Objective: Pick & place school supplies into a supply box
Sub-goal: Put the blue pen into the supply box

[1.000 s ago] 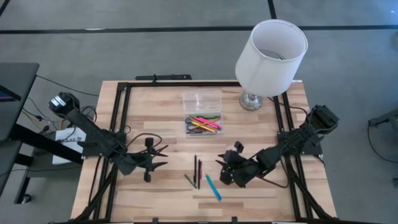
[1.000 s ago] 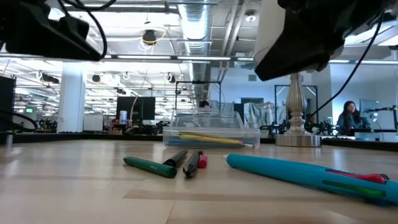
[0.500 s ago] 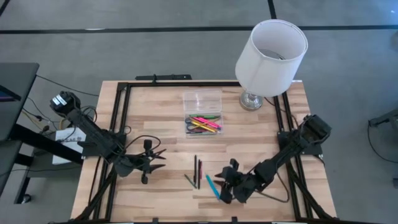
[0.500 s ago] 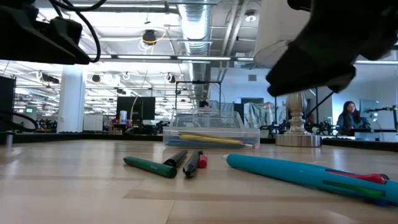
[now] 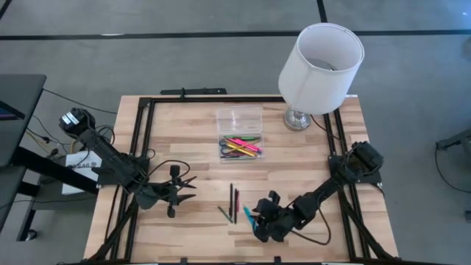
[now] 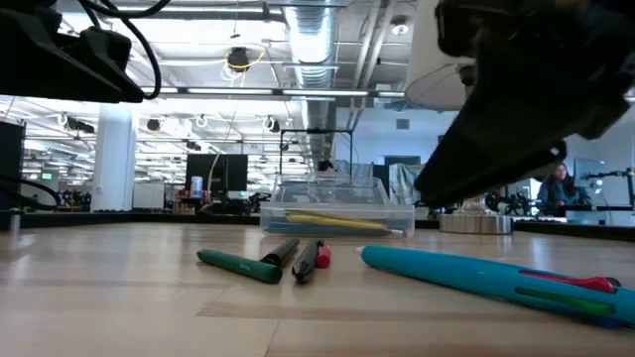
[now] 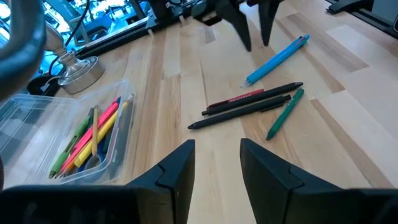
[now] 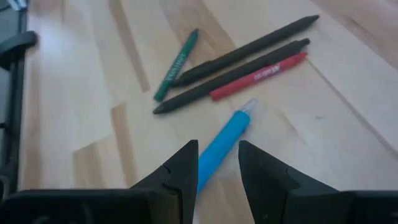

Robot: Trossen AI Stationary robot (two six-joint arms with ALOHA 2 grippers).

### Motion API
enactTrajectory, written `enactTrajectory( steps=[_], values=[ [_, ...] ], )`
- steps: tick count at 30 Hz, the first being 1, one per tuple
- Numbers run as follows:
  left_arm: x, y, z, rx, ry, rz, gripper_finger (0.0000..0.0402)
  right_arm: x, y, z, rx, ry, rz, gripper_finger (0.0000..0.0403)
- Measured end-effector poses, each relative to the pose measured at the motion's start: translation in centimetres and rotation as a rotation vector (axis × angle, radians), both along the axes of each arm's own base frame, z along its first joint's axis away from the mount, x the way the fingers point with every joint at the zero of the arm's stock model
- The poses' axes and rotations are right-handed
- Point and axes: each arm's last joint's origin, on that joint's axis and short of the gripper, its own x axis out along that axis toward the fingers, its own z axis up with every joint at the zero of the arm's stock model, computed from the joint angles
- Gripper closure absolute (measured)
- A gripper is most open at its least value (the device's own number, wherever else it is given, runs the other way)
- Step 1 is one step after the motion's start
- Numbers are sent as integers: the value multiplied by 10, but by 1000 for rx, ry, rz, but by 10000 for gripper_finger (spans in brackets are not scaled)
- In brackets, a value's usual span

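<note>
A light-blue pen (image 8: 222, 147) lies flat on the wooden table near its front edge. My right gripper (image 8: 217, 171) is open and slants down over it, one finger on each side of the pen's barrel, and I see no touch. Left of it lie two black pens (image 5: 233, 203) and a green pen (image 5: 224, 213). The clear supply box (image 5: 239, 145) stands farther back and holds pink markers, pencils and blue-handled scissors. My left gripper (image 5: 190, 186) hovers open at the table's left, with nothing between its fingers.
A lamp with a large white shade (image 5: 321, 65) stands at the far right corner, its metal foot (image 5: 297, 118) close to the box. The box's clear lid (image 5: 239, 117) lies just behind it. A black frame (image 5: 143, 140) runs along the table's edges.
My right gripper has moved toward the table's near edge and a little to the left. It has also sunk and rolled, and it now straddles the blue pen. The pens and the box have stayed where they were.
</note>
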Motion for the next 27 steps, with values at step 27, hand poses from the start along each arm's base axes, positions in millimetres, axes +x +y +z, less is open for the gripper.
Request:
enactTrajectory(
  steps=[27],
  values=[
    [0,0,0,-21,0,9,278,7,-7,-7,152,67,-31,291]
  ],
)
